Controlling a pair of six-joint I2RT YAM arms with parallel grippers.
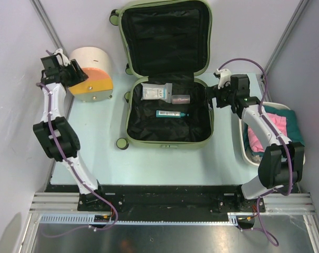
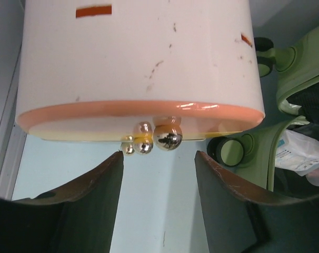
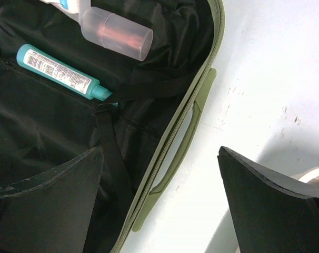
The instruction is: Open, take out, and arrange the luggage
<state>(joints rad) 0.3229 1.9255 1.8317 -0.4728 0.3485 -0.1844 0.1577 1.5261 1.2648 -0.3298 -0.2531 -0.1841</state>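
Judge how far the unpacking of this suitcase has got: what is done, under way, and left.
Done: the suitcase lies unzipped, with its lid standing open.
Under way: the open right gripper hangs over its handle side, holding nothing. The open left gripper faces the drum-shaped container.
Left: the teal tube, clear bottle and white packet are yet to come out and be arranged.

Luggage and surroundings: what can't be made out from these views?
- White packet: print too small from top; cut off by the upper edge in the right wrist view.
- Basin contents: partly under the right arm from top.
- Drum container: far end cut off by the left wrist view's top edge; left pincer covers its edge from top.
- Luggage lid pockets: black lining too dark from top.
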